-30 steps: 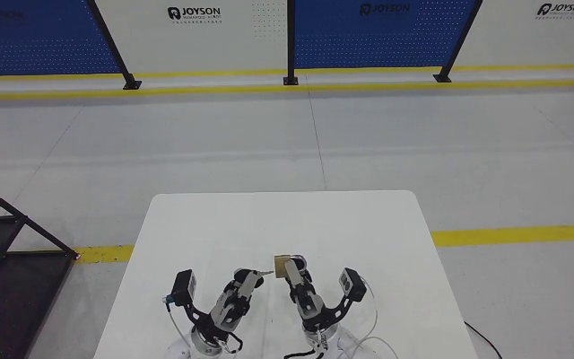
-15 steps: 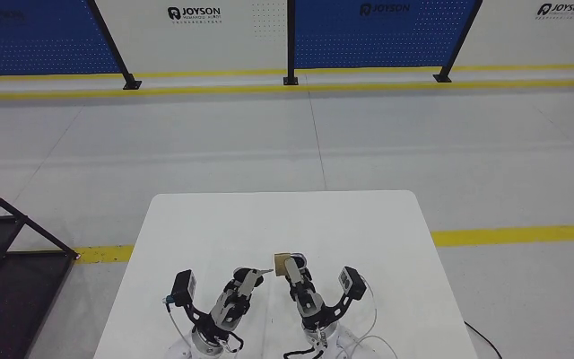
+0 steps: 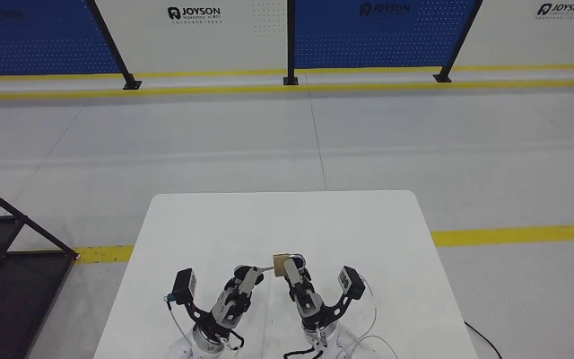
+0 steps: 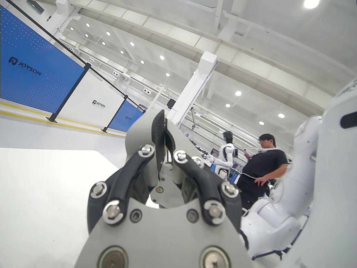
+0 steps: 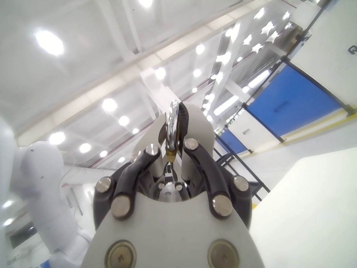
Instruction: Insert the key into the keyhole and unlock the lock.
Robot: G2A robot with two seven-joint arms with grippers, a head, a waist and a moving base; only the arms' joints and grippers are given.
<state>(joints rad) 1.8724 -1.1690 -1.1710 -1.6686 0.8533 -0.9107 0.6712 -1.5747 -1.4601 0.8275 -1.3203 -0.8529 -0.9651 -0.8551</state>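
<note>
Brass lock (image 5: 170, 138) clamped in right tool (image 5: 176, 117); left tool (image 4: 165, 129) pinched on key (image 3: 266, 268), nr lock.

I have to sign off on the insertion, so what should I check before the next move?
1. Lock held by right gripper: ok, the gripper is shut on it, with the shackle between its fingers.
2. Key held by left gripper: ok, the gripper is shut and a thin tip sticks out toward the lock.
3. Key tip at the lock: ok, it reaches the lock's side in the top view.
4. Key lined up with keyhole: cannot tell, too small to see.
5. Shackle locked: cannot tell.
</note>
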